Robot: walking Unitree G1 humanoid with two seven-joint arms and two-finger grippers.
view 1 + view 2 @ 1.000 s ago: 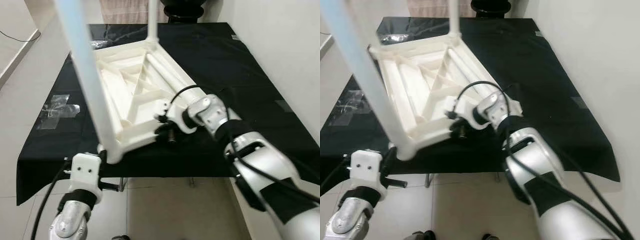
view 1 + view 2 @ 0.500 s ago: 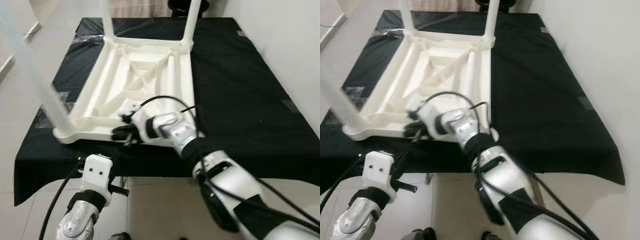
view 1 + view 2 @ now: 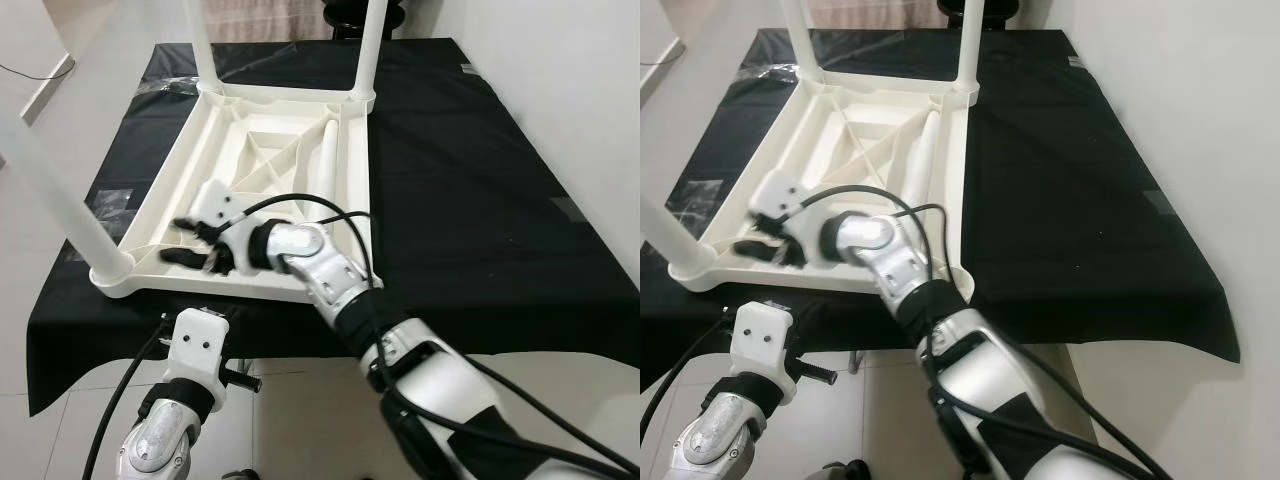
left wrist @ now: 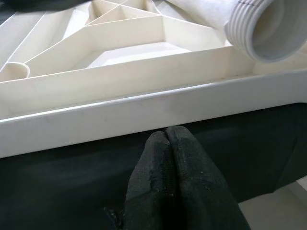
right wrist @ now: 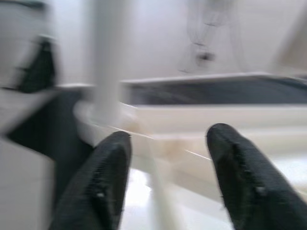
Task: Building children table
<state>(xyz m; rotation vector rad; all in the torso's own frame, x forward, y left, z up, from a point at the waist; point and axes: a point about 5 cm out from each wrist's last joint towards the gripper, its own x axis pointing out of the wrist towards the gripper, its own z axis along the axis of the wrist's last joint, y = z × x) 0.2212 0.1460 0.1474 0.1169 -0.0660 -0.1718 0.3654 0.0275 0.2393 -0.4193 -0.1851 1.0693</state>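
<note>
The upturned white table [image 3: 240,190] took up the left half of the black cloth [image 3: 470,200], its three fitted legs [image 3: 372,45] standing up as posts — one at the lower left, two at the top of the frame. A loose leg [image 3: 325,165] lay among the ribs, narrowing the hollows there. The right gripper [image 3: 195,240] hung over the near left corner with fingers [image 5: 240,177] apart, its arm crossing the near rim. The left gripper [image 4: 168,139], fingers pressed together, sat just below that rim. The right half of the cloth lay flat and open up to the wall [image 3: 580,90].
</note>
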